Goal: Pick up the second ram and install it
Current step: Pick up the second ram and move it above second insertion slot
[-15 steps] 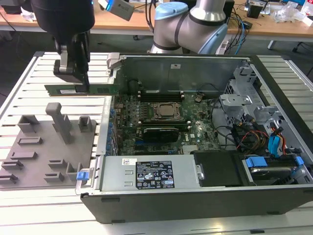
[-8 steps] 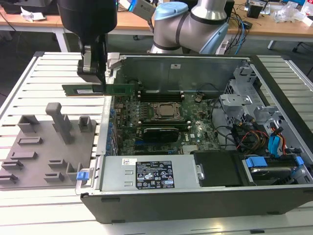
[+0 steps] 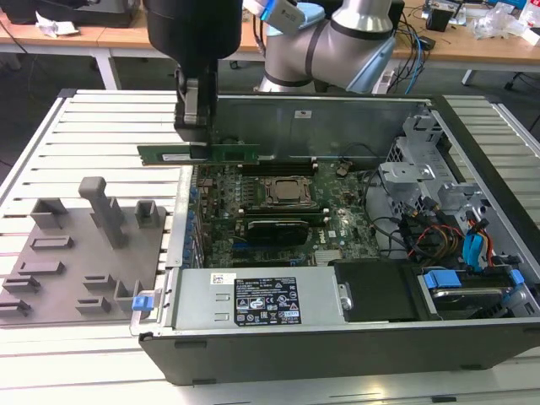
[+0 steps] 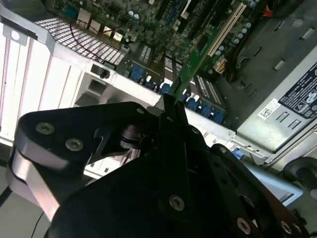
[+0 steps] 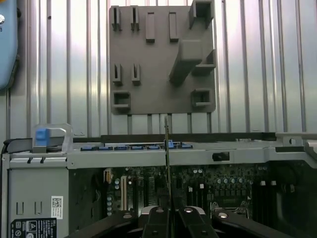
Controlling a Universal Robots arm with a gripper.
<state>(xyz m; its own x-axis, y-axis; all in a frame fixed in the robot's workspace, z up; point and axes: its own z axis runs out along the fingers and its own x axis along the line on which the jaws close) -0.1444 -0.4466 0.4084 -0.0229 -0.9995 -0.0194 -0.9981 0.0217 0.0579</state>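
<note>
We find the second ram [image 3: 229, 153] a long, thin, flat green board, held level at the grey metal case's [image 3: 337, 348] edge. The black gripper [image 3: 196, 140] is clamped on it.

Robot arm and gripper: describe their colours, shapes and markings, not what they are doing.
The arm has rounded silver-grey joints with pale blue caps. The gripper is a bulky black body; in the second wrist view its black linkage plates carry round silver screws, narrowing to slim fingers.
</note>
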